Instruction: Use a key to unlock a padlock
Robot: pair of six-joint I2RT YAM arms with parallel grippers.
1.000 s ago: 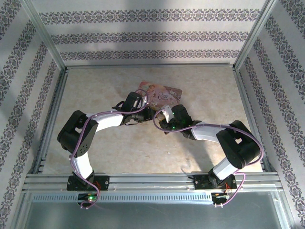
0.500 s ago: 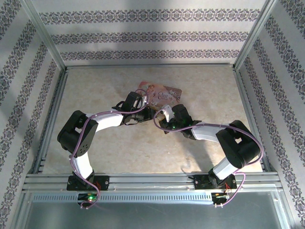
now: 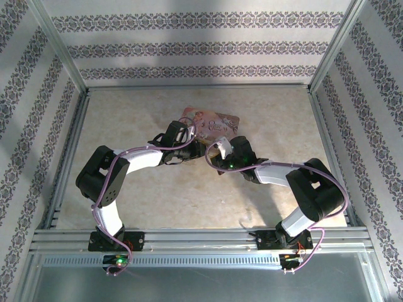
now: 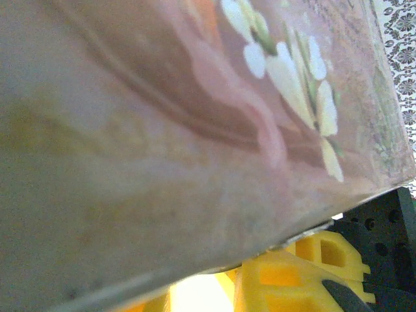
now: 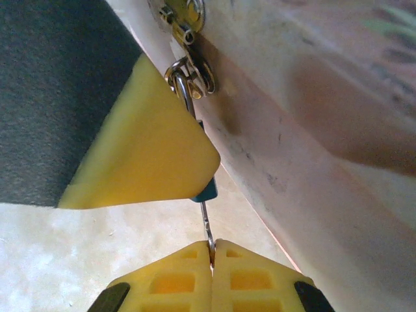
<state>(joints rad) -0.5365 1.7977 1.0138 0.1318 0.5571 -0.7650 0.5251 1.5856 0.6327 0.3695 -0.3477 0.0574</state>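
Note:
The padlock's blue body point(image 5: 208, 190) peeks out below a yellow finger point(image 5: 143, 146) of my left gripper point(image 3: 198, 146), which is closed over it. Its thin silver shackle point(image 5: 186, 83) hooks through the hasp of the pink tin point(image 3: 217, 122). The key point(image 5: 207, 227) is a thin silver sliver running from the lock's underside down into my right gripper point(image 5: 212, 246), which is shut on it. In the top view the right gripper point(image 3: 216, 151) meets the left one at the tin's near edge. The left wrist view has yellow fingers point(image 4: 286, 279) under the tin's lid point(image 4: 195, 130).
The tin lies flat mid-table, its side wall point(image 5: 312, 169) close beside the key and lock. The beige tabletop point(image 3: 176, 195) is bounded by metal rails point(image 3: 201, 234) and patterned walls. Both forearms cross the table's middle.
The right arm's wrist has shifted slightly to the right and turned with the key held. The left arm and the tin have stayed put.

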